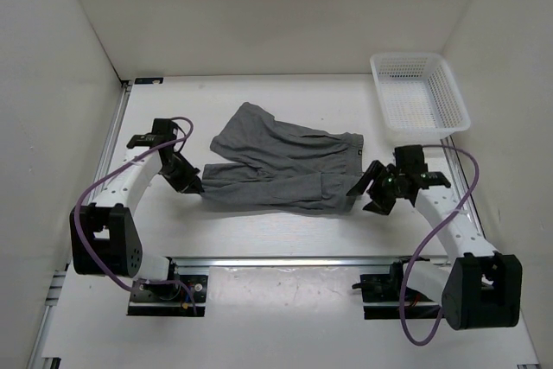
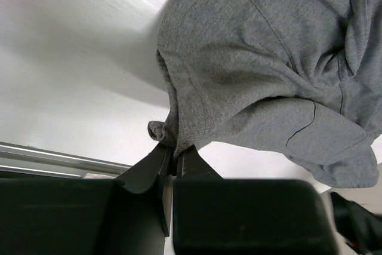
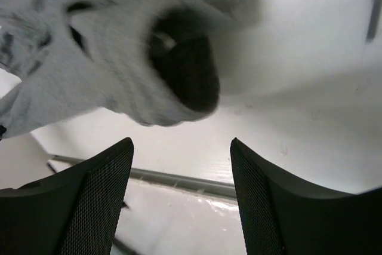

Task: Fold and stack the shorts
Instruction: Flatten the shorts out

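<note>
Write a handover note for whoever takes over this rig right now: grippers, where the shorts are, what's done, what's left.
Left gripper: shut on the left edge of the shorts, low over the table.
Right gripper: open, holding nothing, just off the shorts' right end.
Shorts: mid-table, spread out but rumpled, no neat fold visible. Basket: far right corner, apart from them.
Done: left grasp taken.
Left: right grasp, the fold, the stacking.

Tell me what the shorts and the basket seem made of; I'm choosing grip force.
Shorts: soft matte grey knit, probably cotton jersey, going by the fine texture and limp folds. Basket: white and stiff-looking, probably plastic, since its walls are an even moulded mesh.
</note>
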### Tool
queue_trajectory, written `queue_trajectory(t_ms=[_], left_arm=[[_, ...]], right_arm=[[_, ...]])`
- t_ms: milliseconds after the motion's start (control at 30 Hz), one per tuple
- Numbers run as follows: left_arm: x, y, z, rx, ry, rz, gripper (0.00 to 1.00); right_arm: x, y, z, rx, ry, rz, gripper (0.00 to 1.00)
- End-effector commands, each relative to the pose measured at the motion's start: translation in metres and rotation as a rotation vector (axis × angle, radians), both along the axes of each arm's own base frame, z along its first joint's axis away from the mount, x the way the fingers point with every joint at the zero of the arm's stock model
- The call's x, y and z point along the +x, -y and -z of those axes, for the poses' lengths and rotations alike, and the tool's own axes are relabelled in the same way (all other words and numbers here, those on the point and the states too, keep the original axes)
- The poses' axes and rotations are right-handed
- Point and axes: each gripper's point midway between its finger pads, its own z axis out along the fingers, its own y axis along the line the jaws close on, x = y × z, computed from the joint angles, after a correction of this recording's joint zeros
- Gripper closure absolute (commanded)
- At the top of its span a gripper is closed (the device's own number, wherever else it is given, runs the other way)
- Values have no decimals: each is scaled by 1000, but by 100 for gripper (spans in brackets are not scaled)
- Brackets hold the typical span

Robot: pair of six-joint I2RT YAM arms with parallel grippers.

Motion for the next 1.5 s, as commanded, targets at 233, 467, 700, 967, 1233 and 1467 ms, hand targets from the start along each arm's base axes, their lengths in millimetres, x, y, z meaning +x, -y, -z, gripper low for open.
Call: queue_trajectory(t_ms=[233, 467, 700, 967, 1233, 1467], left_arm=[[14, 4, -9, 10, 57, 11, 90], [13, 5, -8, 16, 57, 9, 90], [11, 5, -5, 17, 47, 9, 90], [25, 6, -16, 14, 81, 9, 90], [153, -6, -127, 32, 324, -5, 90], [218, -27, -290, 12, 759, -65, 90]], right_arm=[[-13, -31, 31, 209, -34, 114, 24], [17, -36, 55, 143, -3, 147, 28], [10, -46, 79, 57, -61, 136, 52], [26, -33, 39, -29, 0, 162, 94], [181, -1, -98, -31, 231, -7, 100], [279, -5, -313, 139, 694, -61, 100]])
